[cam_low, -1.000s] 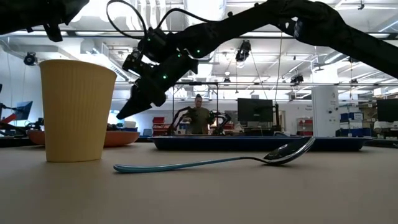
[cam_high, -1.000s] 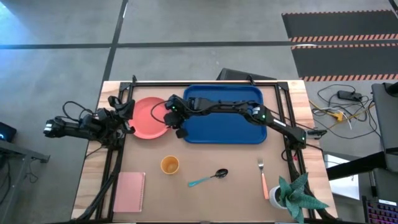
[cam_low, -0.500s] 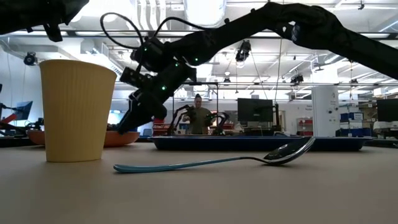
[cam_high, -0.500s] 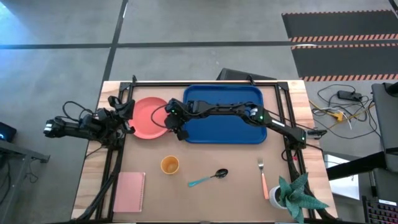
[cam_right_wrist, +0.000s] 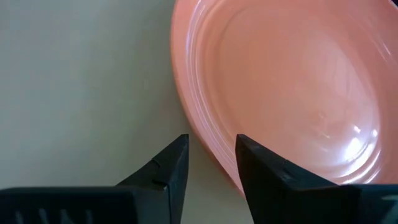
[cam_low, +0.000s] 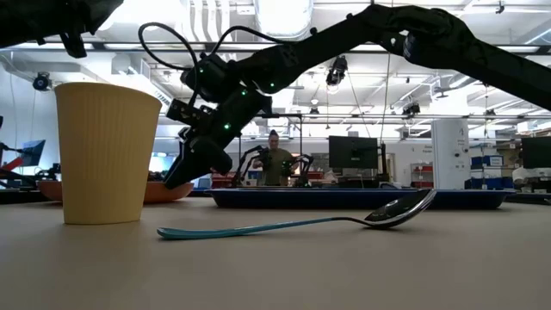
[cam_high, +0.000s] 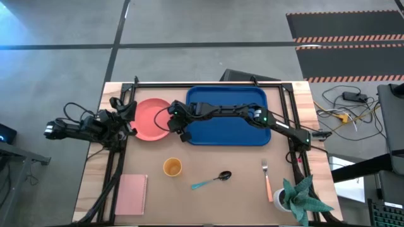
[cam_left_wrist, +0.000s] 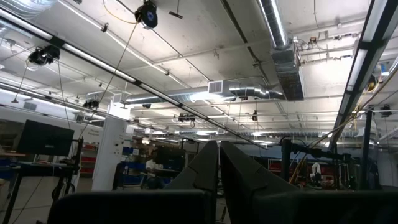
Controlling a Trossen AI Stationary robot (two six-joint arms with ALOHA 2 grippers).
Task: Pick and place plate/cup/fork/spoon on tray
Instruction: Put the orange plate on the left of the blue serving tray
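Plate (cam_right_wrist: 292,99) rim | between spread fingers of right gripper (cam_right_wrist: 211,158) | ungrasped, beside tray (cam_high: 228,116)

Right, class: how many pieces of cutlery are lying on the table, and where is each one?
2. The spoon lies near the table's front edge, right of the cup. The fork lies farther right, beside the potted plant. None seems hidden.

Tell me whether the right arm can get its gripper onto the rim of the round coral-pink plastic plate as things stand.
Probably yes. The right gripper hangs open right over the round coral-pink plastic plate's rim, one finger each side, nothing between them.
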